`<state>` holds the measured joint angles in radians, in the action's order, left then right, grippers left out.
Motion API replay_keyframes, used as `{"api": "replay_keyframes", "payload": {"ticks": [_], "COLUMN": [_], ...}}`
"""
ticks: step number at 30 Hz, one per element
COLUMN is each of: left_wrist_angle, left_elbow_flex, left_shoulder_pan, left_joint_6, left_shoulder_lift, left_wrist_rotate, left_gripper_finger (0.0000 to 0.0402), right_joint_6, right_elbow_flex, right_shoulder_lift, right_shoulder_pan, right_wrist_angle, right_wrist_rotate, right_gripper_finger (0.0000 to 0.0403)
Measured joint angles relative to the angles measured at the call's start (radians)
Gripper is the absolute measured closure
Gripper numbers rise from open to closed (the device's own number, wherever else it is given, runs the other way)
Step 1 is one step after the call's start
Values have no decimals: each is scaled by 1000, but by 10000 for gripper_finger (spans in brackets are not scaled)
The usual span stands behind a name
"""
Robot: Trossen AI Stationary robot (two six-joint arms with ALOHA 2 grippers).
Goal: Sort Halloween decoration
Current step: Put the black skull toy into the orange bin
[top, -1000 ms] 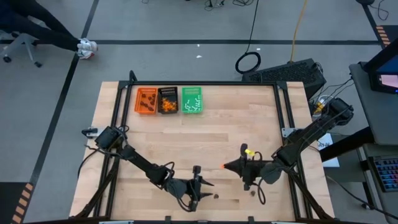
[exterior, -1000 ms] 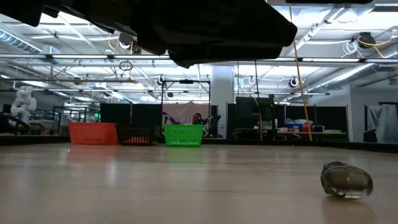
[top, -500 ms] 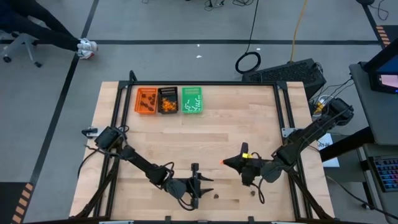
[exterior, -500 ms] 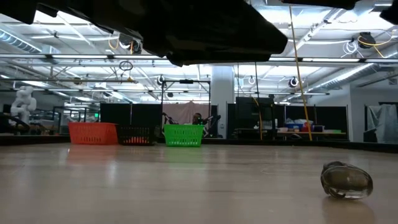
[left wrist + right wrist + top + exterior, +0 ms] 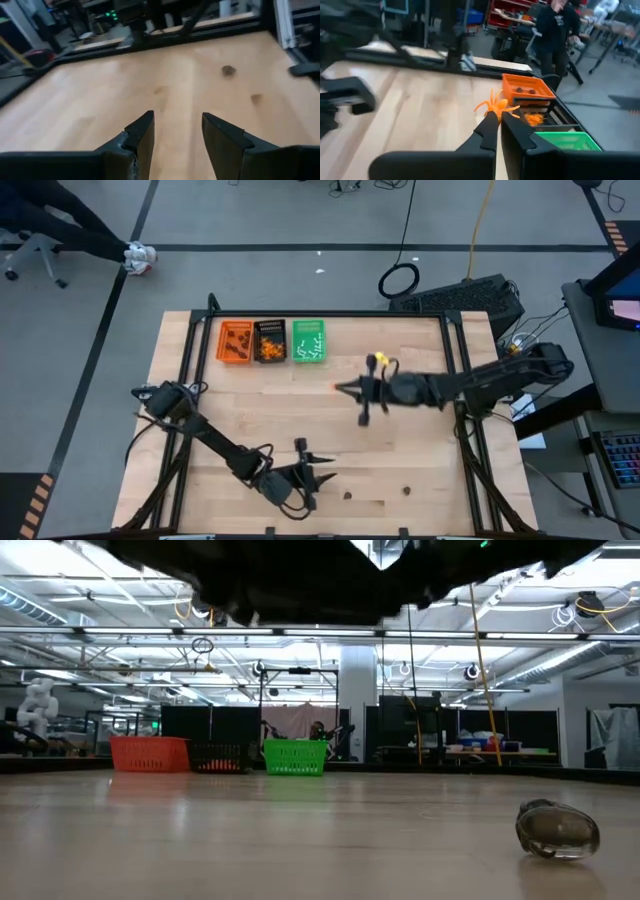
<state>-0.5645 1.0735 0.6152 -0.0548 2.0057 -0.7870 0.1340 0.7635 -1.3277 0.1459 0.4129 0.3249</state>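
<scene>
Both arms are plain matte black, 2 slim jointed units with loose black cables looping off their bases. The right arm (image 5: 470,383) has a small yellow tag near its wrist. Jaws are dark, flat, wedge-shaped plastic.

Ahead of the right gripper (image 5: 340,388) lies bare wood up to the three trays — orange tray (image 5: 236,342), black tray (image 5: 270,341), green tray (image 5: 309,341) — set side by side along the far edge. The orange spider (image 5: 496,106) pinched in its closed tips sticks out in front of them. Ahead of the left gripper's (image 5: 176,131) parted fingers the board is open, bar two dark brown blobs (image 5: 348,494) (image 5: 407,489) lying well apart.
</scene>
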Motion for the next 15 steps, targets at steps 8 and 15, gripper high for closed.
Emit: {"api": "replay_keyframes", "payload": {"ticks": [8, 15], "left_wrist_angle": [29, 37], "left_elbow_flex": [-164, -294], "left_shoulder_pan": [25, 34], "left_joint_6": [-26, -120], "left_shoulder_lift": [-207, -326], "left_wrist_rotate": [-54, -111], "left_gripper_finger": [240, 240], "right_joint_6": [-17, -18], "right_elbow_flex": [60, 288], "right_shoulder_lift": [-24, -190], "right_shoulder_pan": [-221, -319], "right_wrist_angle": [40, -32], "right_wrist_rotate": [-207, -275], "right_gripper_finger": [403, 403]}}
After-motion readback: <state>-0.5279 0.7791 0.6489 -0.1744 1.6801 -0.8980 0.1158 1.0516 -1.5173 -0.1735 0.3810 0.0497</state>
